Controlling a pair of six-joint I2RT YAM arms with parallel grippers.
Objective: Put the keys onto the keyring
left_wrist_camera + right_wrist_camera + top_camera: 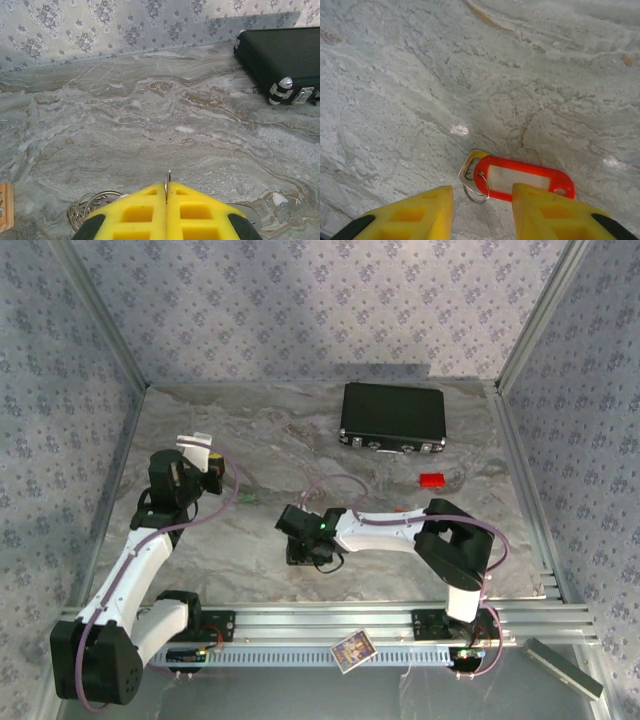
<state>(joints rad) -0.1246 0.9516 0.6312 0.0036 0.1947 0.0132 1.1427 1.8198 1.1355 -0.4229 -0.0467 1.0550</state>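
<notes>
— Key (522,179) with the red tag: where is it, working out from the rail (300,622)?

— On the rail a small card (351,650) sits askew. Past it, mid-table, the right gripper (482,196) points down at the marble table (420,75). The key lies flat there, just ahead of the fingertips. Its small ring and a yellowish metal head are at the end facing the gap between the fingers. The tag runs off toward one finger.

— Is the claw on it?

— No. The jaws stand apart, middling wide, with nothing gripped between them. One yellow finger (555,215) overlaps the tag's edge in the wrist view. Whether they touch I cannot tell.

— And the keyring (82,207)?

— Farther back and to the left, with the left gripper (167,186). Its jaws are pressed together, and a thin sliver of silvery wire stands up from the seam between them. Silvery loops show below one finger, well above the table. So that claw is clamped on the keyring.

— Anything else near it?

— A greenish speck (245,497) lies on the table just right of the left gripper in the top view. It is too small to tell what it is.

— Beyond that?

— A red piece (432,480) lies alone on the right side of the table, well apart from both grippers. Behind it a black case (392,415) lies flat and closed, latches toward the arms, near the patterned back wall (300,300).
</notes>
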